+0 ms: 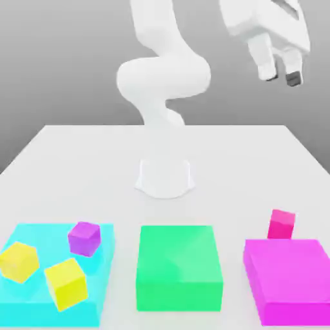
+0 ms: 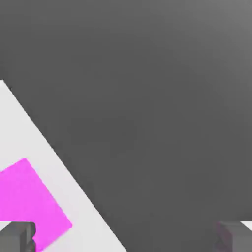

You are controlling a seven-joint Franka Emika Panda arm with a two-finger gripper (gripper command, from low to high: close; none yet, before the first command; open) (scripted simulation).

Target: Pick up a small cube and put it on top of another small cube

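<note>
The small hot-pink cube (image 1: 281,223) stands on the white table (image 1: 77,167), touching the far edge of the large flat magenta block (image 1: 293,280) at the exterior view's right. A small purple cube (image 1: 84,238) rests tilted on the cyan block (image 1: 38,309) at the left. My gripper (image 1: 280,74) hangs open high above the table's right side, well above the pink cube, with nothing between its fingers. In the hand view the two fingertips (image 2: 17,236) stand wide apart, and a corner of the magenta block (image 2: 27,202) lies far below.
Two yellow cubes (image 1: 19,261) (image 1: 66,282) lie tilted on the cyan block beside the purple one. A green block (image 1: 178,266) sits in the middle front. The arm's base (image 1: 165,177) stands at the table's centre. The table's edge (image 2: 74,197) runs diagonally in the hand view.
</note>
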